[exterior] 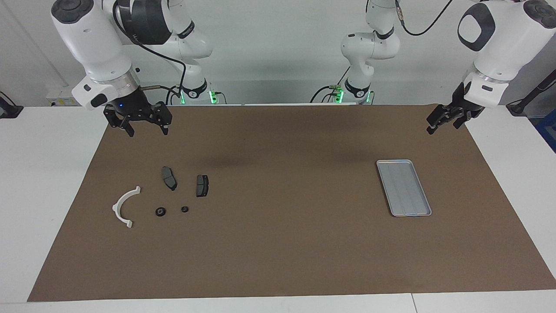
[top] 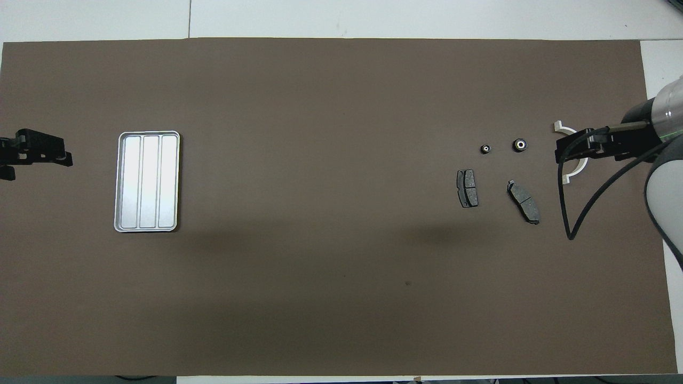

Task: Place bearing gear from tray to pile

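The silver-grey tray (exterior: 403, 188) lies empty on the brown mat toward the left arm's end; it also shows in the overhead view (top: 148, 181). The pile lies toward the right arm's end: a white half-ring bracket (exterior: 115, 208), two dark brake pads (exterior: 169, 178) (exterior: 202, 185) and two small black bearing gears (exterior: 160, 211) (exterior: 184, 209). The gears show from above too (top: 519, 144) (top: 485, 149). My right gripper (exterior: 147, 129) hangs open and empty above the mat beside the pile. My left gripper (exterior: 434, 126) hangs over the mat's end edge, apart from the tray.
The brown mat (exterior: 278, 243) covers most of the white table. From above, the right gripper (top: 581, 145) and its cable cover part of the bracket (top: 579, 168).
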